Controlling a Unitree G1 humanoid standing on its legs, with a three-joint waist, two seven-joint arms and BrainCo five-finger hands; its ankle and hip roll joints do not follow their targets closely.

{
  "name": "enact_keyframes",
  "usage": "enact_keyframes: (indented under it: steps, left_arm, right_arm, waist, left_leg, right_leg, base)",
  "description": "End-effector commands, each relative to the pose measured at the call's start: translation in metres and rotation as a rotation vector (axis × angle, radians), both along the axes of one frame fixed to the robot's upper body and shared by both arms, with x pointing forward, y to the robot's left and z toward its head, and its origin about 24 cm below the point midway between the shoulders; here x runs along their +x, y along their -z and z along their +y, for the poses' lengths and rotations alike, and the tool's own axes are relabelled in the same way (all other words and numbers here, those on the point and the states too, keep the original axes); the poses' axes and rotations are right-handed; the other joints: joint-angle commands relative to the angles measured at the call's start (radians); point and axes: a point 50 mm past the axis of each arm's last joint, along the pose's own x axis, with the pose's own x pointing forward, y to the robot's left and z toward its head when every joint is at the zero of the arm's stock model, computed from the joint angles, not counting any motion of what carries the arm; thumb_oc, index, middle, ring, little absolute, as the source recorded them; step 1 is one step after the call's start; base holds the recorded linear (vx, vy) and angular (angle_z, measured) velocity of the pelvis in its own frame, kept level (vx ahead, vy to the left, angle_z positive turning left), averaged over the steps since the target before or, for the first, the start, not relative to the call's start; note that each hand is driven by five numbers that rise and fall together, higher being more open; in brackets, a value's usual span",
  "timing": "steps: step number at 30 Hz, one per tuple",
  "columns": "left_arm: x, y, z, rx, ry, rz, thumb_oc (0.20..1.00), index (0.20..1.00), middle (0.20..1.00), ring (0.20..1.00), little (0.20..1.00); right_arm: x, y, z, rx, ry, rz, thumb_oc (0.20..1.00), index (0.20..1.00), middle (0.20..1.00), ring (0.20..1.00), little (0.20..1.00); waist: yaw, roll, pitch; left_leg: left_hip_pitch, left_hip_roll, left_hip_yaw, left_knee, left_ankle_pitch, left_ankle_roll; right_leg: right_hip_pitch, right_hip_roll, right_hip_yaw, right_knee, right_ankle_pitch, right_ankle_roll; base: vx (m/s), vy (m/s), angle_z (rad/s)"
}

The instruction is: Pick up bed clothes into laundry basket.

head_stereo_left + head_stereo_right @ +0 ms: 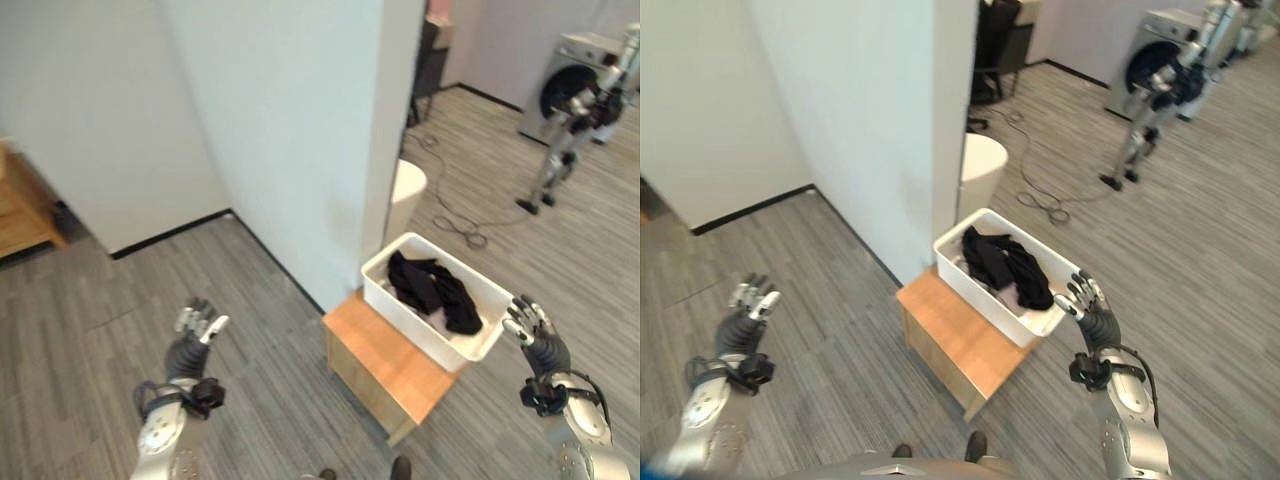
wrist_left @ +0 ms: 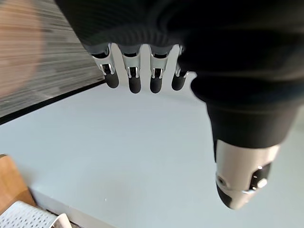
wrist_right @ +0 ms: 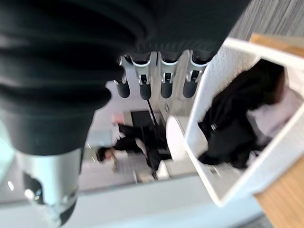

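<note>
A white laundry basket [image 1: 480,345] sits on a low wooden table [image 1: 385,365] beside a white wall. Black clothes [image 1: 432,290] lie in it over something pale, as the right wrist view also shows with the black clothes [image 3: 237,123] inside the basket [image 3: 209,90]. My right hand [image 1: 535,335] hovers just right of the basket, fingers straight, holding nothing. My left hand [image 1: 195,335] is raised over the bare floor far left of the table, open and empty. Its straight fingers [image 2: 135,78] face the white wall.
A white partition wall [image 1: 290,130] stands right behind the table. A white round bin [image 1: 405,195] is past its edge. Another robot [image 1: 575,120] stands by a washing machine [image 1: 570,70] at the far right, with cables [image 1: 450,215] on the floor. Wooden furniture [image 1: 25,210] stands at left.
</note>
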Motion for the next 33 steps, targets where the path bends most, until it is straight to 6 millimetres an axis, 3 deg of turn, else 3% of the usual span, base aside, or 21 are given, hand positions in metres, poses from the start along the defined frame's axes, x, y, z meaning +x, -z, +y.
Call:
enact_keyframes:
  steps: [1,3,4,5,8,9,10,11,14,16,17,19,20,21,22,23,24,25,26,29,33]
  left_arm:
    - [-0.011,-0.024,0.02,0.123,-0.023,-0.09,1.0,1.0,1.0,1.0,1.0]
    - [-0.021,-0.017,0.024,0.076,-0.094,-0.074,1.0,1.0,1.0,1.0,1.0]
    - [-0.023,-0.013,0.02,0.04,-0.094,-0.066,1.0,1.0,1.0,1.0,1.0]
    - [-0.02,-0.008,0.018,0.017,-0.085,-0.049,1.0,1.0,1.0,1.0,1.0]
    - [-0.024,-0.002,0.018,0.027,-0.079,-0.014,1.0,1.0,1.0,1.0,1.0]
    - [-0.024,-0.002,0.018,0.027,-0.079,-0.014,1.0,1.0,1.0,1.0,1.0]
    - [-0.025,0.002,0.016,0.007,-0.071,-0.002,1.0,1.0,1.0,1.0,1.0]
    - [-0.023,0.002,0.016,0.008,-0.055,0.001,1.0,1.0,1.0,1.0,1.0]
    - [-0.014,0.006,0.004,-0.023,-0.015,0.009,1.0,1.0,1.0,1.0,1.0]
    - [-0.01,0.006,-0.001,-0.043,-0.005,0.0,1.0,1.0,1.0,1.0,1.0]
    - [-0.01,0.006,-0.004,-0.051,0.003,-0.002,1.0,1.0,1.0,1.0,1.0]
    - [-0.015,0.007,-0.004,-0.048,-0.015,0.008,1.0,1.0,1.0,1.0,1.0]
    - [-0.017,0.007,-0.001,-0.035,-0.031,0.014,1.0,1.0,1.0,1.0,1.0]
    - [-0.016,0.008,0.0,-0.02,-0.046,0.024,1.0,1.0,1.0,1.0,1.0]
    - [-0.016,0.007,0.001,-0.019,-0.048,0.023,1.0,1.0,1.0,1.0,1.0]
    - [-0.015,0.005,0.004,0.001,-0.056,0.02,1.0,1.0,1.0,1.0,1.0]
    - [-0.012,0.001,0.007,0.033,-0.051,0.012,1.0,1.0,1.0,1.0,1.0]
    - [-0.011,0.001,0.007,0.052,-0.045,0.014,1.0,1.0,1.0,1.0,1.0]
    - [-0.011,-0.004,0.012,0.106,-0.064,0.0,1.0,1.0,1.0,1.0,1.0]
    - [-0.012,-0.008,0.017,0.119,-0.102,-0.016,1.0,1.0,1.0,1.0,1.0]
    - [-0.019,-0.002,0.014,0.078,-0.137,-0.012,1.0,1.0,1.0,1.0,1.0]
  right_arm:
    - [0.022,-0.038,-0.021,-0.017,0.051,-0.21,1.0,1.0,1.0,1.0,1.0]
    - [0.018,-0.033,-0.032,-0.019,0.101,-0.183,1.0,1.0,1.0,1.0,1.0]
    - [0.02,-0.036,-0.033,-0.024,0.102,-0.192,1.0,1.0,1.0,1.0,1.0]
    - [0.025,-0.047,-0.038,-0.051,0.103,-0.226,1.0,1.0,1.0,1.0,1.0]
    - [0.031,-0.048,-0.029,0.003,0.091,-0.259,1.0,1.0,1.0,1.0,1.0]
    - [0.031,-0.048,-0.029,0.003,0.091,-0.26,1.0,1.0,1.0,1.0,1.0]
    - [0.03,-0.043,-0.026,0.027,0.098,-0.256,1.0,1.0,1.0,1.0,1.0]
    - [0.023,-0.041,-0.029,0.035,0.127,-0.262,1.0,1.0,1.0,1.0,1.0]
    - [0.015,-0.035,-0.03,0.045,0.176,-0.245,1.0,1.0,1.0,1.0,1.0]
    - [0.014,-0.032,-0.03,0.059,0.191,-0.239,1.0,1.0,1.0,1.0,1.0]
    - [0.013,-0.027,-0.028,0.079,0.199,-0.228,1.0,1.0,1.0,1.0,1.0]
    - [0.015,-0.024,-0.02,0.093,0.152,-0.211,1.0,1.0,1.0,1.0,1.0]
    - [0.018,-0.022,-0.012,0.106,0.113,-0.205,1.0,1.0,1.0,1.0,1.0]
    - [0.019,-0.018,-0.001,0.155,0.081,-0.2,1.0,1.0,1.0,1.0,1.0]
    - [0.02,-0.018,0.0,0.157,0.08,-0.2,1.0,1.0,1.0,1.0,1.0]
    - [0.021,-0.015,0.008,0.193,0.06,-0.198,1.0,1.0,1.0,1.0,1.0]
    - [0.023,-0.013,0.016,0.204,0.03,-0.195,1.0,1.0,1.0,1.0,1.0]
    - [0.022,-0.012,0.02,0.202,0.01,-0.185,1.0,1.0,1.0,1.0,1.0]
    - [0.022,-0.007,0.023,0.195,-0.01,-0.156,1.0,1.0,1.0,1.0,1.0]
    - [0.022,-0.004,0.03,0.243,-0.017,-0.156,1.0,1.0,1.0,1.0,1.0]
    - [0.026,-0.006,0.035,0.237,-0.068,-0.153,1.0,1.0,1.0,1.0,1.0]
  waist:
    - [0.045,-0.009,0.045]
    - [0.088,-0.008,0.073]
    - [0.084,-0.005,0.085]
    - [0.068,-0.016,0.119]
    - [0.056,-0.031,0.114]
    - [0.053,-0.032,0.113]
    - [0.043,-0.029,0.104]
    - [0.013,-0.02,0.075]
    - [-0.022,0.002,0.052]
    - [-0.032,0.013,0.045]
    - [-0.027,0.029,0.04]
    - [-0.025,0.049,0.037]
    - [-0.019,0.053,0.043]
    - [-0.026,0.058,0.06]
    - [-0.029,0.054,0.062]
    - [-0.041,0.057,0.078]
    - [-0.058,0.062,0.09]
    - [-0.065,0.066,0.091]
    - [-0.077,0.072,0.088]
    - [-0.07,0.048,0.096]
    - [-0.039,0.024,0.078]
  left_leg:
    - [-0.004,-0.016,0.041,-0.123,0.087,0.004]
    - [-0.058,-0.011,0.017,-0.117,0.128,-0.031]
    - [-0.087,-0.011,0.027,-0.109,0.139,-0.035]
    - [-0.142,0.021,0.283,0.018,0.076,0.002]
    - [-0.108,0.087,0.494,0.146,-0.042,0.014]
    - [-0.112,0.087,0.492,0.149,-0.04,0.015]
    - [-0.074,0.119,0.563,0.149,-0.069,0.012]
    - [-0.003,0.197,0.755,0.105,-0.095,-0.009]
    - [0.045,0.256,0.94,0.063,-0.07,-0.036]
    - [0.045,0.255,0.96,0.05,-0.063,-0.038]
    - [0.041,0.234,0.935,0.019,-0.053,-0.036]
    - [0.052,0.195,0.872,-0.039,-0.052,-0.017]
    - [0.059,0.169,0.838,-0.041,-0.067,0.005]
    - [0.079,0.141,0.792,-0.045,-0.093,0.041]
    - [0.08,0.132,0.792,-0.045,-0.095,0.048]
    - [0.091,0.118,0.759,-0.055,-0.1,0.067]
    - [0.097,0.107,0.716,-0.07,-0.098,0.077]
    - [0.109,0.104,0.694,-0.089,-0.095,0.076]
    - [0.12,0.107,0.658,-0.107,-0.066,0.06]
    - [0.116,0.095,0.607,-0.084,-0.067,0.05]
    - [0.118,0.1,0.618,-0.084,-0.069,0.046]
  right_leg:
    - [0.042,0.021,-0.039,-0.006,-0.056,-0.044]
    - [0.059,0.01,-0.13,-0.042,-0.046,-0.057]
    - [0.057,0.0,-0.174,-0.056,-0.035,-0.052]
    - [0.04,-0.052,-0.291,-0.055,-0.017,-0.032]
    - [0.018,-0.115,-0.466,-0.059,0.004,-0.029]
    - [0.016,-0.115,-0.468,-0.06,0.007,-0.029]
    - [0.024,-0.13,-0.533,-0.06,0.0,-0.029]
    - [0.04,-0.153,-0.65,-0.066,-0.012,-0.013]
    - [0.063,-0.196,-0.822,-0.046,-0.003,-0.016]
    - [0.073,-0.208,-0.879,-0.04,-0.001,-0.018]
    - [0.084,-0.217,-0.91,-0.036,0.004,-0.016]
    - [0.084,-0.236,-0.92,-0.001,0.014,-0.002]
    - [0.072,-0.276,-0.908,0.064,0.035,0.015]
    - [0.046,-0.329,-0.835,0.188,0.102,0.04]
    - [0.042,-0.341,-0.832,0.201,0.102,0.047]
    - [0.006,-0.371,-0.756,0.286,0.134,0.063]
    - [-0.047,-0.354,-0.622,0.352,0.136,0.069]
    - [-0.077,-0.32,-0.547,0.356,0.107,0.062]
    - [-0.113,-0.235,-0.456,0.208,0.067,0.032]
    - [-0.076,-0.226,-0.428,0.049,0.109,0.054]
    - [-0.037,-0.224,-0.469,0.01,0.106,0.055]
  base:
    - [-0.11,-0.175,2.02]
    - [-0.22,-0.25,1.26]
    - [-0.45,-0.134,1.53]
    - [-0.45,-0.045,2.38]
    - [-0.3,-0.009,2.18]
    - [-0.13,0.007,1.27]
    - [-0.09,0.033,1.51]
    - [-0.12,0.064,1.97]
    - [-0.15,0.073,2.7]
    - [-0.04,0.107,2.13]
    - [0.02,0.203,2.06]
    - [0.08,0.31,1.48]
    - [0.17,0.411,1.05]
    - [0.14,0.315,0.77]
    - [0.09,0.256,0.77]
    - [-0.02,0.188,0.87]
    - [0.01,0.194,0.94]
    - [0.06,0.077,1.14]
    - [0.12,-0.032,0.94]
    - [0.08,-0.09,0.46]
    - [0.04,-0.081,0.46]
